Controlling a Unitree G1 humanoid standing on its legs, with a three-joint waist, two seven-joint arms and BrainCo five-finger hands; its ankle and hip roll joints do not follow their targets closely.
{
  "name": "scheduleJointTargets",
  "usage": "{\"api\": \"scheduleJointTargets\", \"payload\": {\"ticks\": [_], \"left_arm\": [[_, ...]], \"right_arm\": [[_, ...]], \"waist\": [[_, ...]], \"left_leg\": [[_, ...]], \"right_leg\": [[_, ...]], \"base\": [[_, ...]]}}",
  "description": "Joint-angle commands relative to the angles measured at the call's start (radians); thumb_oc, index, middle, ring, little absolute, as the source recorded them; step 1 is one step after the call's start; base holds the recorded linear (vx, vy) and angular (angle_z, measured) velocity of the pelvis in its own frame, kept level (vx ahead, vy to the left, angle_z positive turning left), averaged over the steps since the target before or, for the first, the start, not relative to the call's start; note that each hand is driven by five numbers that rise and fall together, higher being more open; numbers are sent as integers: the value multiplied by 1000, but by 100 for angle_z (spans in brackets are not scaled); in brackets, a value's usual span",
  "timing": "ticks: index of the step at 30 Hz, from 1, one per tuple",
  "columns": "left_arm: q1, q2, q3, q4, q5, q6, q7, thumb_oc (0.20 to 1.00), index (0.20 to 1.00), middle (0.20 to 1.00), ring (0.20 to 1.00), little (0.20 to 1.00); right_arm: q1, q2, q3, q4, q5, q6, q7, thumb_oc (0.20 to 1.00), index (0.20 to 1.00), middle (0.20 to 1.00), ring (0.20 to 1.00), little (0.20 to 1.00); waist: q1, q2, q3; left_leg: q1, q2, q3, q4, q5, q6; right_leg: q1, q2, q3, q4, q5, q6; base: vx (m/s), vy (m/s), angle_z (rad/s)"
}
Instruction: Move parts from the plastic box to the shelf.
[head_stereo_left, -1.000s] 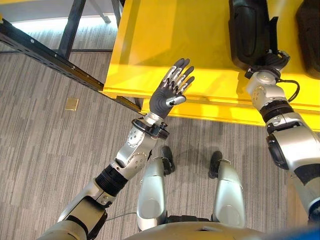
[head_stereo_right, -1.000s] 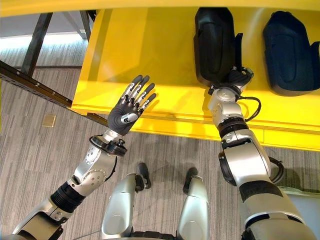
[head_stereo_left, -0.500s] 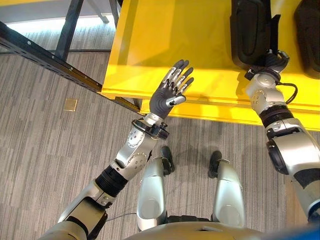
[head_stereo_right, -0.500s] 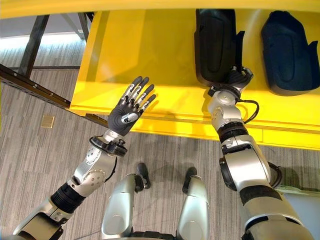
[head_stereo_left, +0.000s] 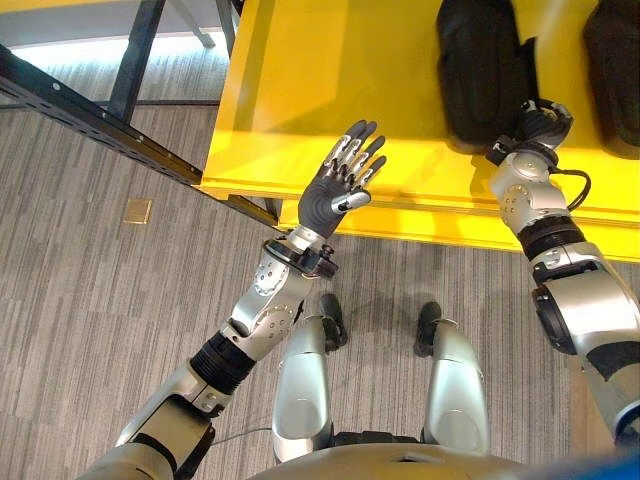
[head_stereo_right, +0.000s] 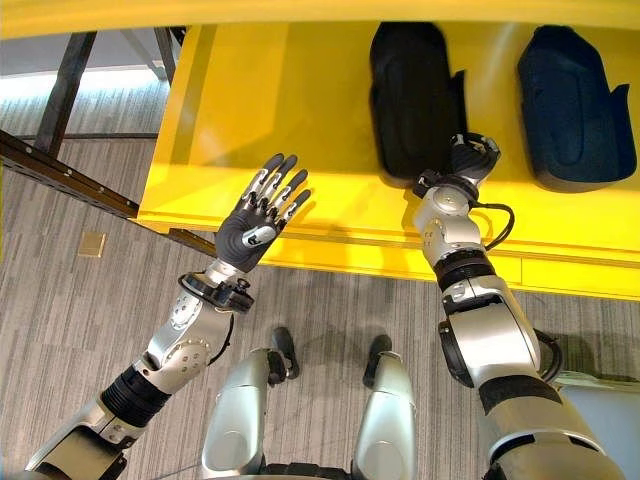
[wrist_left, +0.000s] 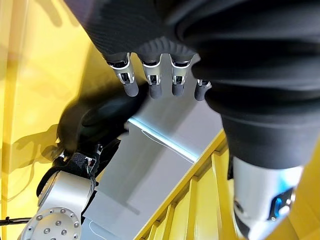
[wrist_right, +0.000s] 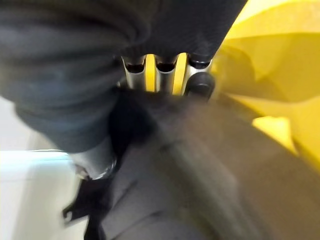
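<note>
left hand (head_stereo_left: 340, 185): I hold it raised over the near edge of the yellow shelf (head_stereo_left: 300, 90), fingers straight and spread, holding nothing.
right hand (head_stereo_right: 468, 160): my arm reaches forward onto the shelf; my fingers lie against the near end of a black part (head_stereo_right: 412, 95), though I cannot tell whether they curl round it.
second black part (head_stereo_right: 575, 100): it lies beyond and to the right of my right hand.

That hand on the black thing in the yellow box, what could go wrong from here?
The right hand touches the black part only at its near corner, so the part may twist or slide away instead of lifting. A second black part lies close beside it and could get knocked. The left hand, open over the yellow box's edge, gives no support.
</note>
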Motion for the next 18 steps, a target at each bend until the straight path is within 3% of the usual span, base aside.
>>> {"api": "scheduleJointTargets", "payload": {"ticks": [1, 11, 18], "left_arm": [[-8, -23, 38, -157, 20, -27, -9, 1000, 1000, 1000, 1000, 1000], [-7, -29, 40, -155, 27, -27, -10, 1000, 1000, 1000, 1000, 1000], [6, -28, 51, -158, 22, -27, -20, 1000, 1000, 1000, 1000, 1000]], "right_arm": [[118, 169, -8, 51, 152, 98, 48, 1000, 1000, 1000, 1000, 1000], [148, 194, -11, 44, 213, 96, 66, 1000, 1000, 1000, 1000, 1000], [195, 214, 14, 6, 200, 100, 81, 1000, 1000, 1000, 1000, 1000]], "waist": [[22, 34, 62], [18, 32, 62], [15, 27, 62]], "left_leg": [[65, -43, 14, -56, -17, 10], [72, -47, 15, -65, -14, 13], [106, -61, 6, -134, 18, 8]], "right_leg": [[15, -7, -66, 111, -44, 11], [21, 3, -59, 100, -40, 11], [51, 24, -44, 29, -10, 22]], "base": [[0, 0, 0], [0, 1, 0], [2, -3, -2]]}}
